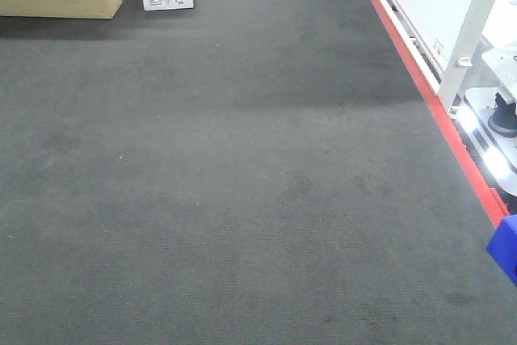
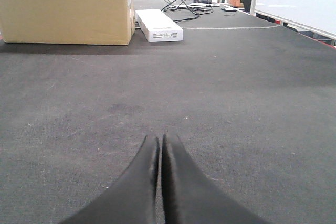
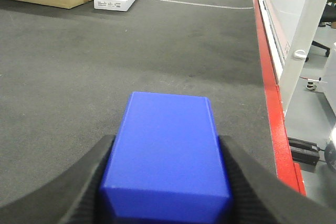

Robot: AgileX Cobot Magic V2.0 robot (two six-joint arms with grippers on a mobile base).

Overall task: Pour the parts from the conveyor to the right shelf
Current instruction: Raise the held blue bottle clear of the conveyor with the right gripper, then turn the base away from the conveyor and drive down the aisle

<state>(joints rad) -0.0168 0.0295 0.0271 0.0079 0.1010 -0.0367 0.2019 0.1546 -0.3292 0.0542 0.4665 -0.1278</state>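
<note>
— Where the right gripper [image 3: 167,142] stands, what lies between its fingers?
— The blue block [image 3: 167,153], clamped on both flanks, held over the conveyor [image 3: 157,40] close to the red strip [image 3: 270,87] at the belt's right edge.
— And the left gripper [image 2: 159,148]?
— Clenched, fingertips touching one another, low over the same belt, facing a cardboard box [image 2: 65,9].

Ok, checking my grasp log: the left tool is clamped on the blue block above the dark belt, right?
Not the left. The right wrist view shows the right tool clamped on the blue block above the dark belt; the left tool is shut on nothing.
</note>
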